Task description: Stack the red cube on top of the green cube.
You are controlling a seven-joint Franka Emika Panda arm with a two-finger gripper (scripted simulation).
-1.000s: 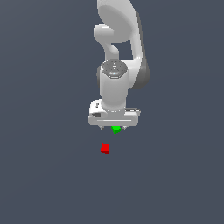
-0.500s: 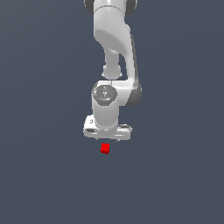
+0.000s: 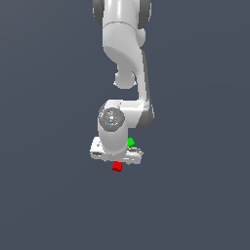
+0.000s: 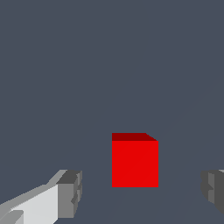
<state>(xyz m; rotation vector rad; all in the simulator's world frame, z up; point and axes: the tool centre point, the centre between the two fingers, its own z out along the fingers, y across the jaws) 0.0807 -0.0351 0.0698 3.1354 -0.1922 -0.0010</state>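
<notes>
While the released pincer [image 4: 139, 197] straddled the red cube [image 4: 134, 160] on the counter [image 4: 87, 65], near the green cube [image 3: 130, 142], it needed to descend squarely and centre before clenching.

Exterior view: I look from high, far back — most of the arm [image 3: 122, 73] in frame.
Wrist view: close, facing down between the fingers [image 4: 65, 194].
Shared: red cube [image 4: 134, 162] — both views.
</notes>
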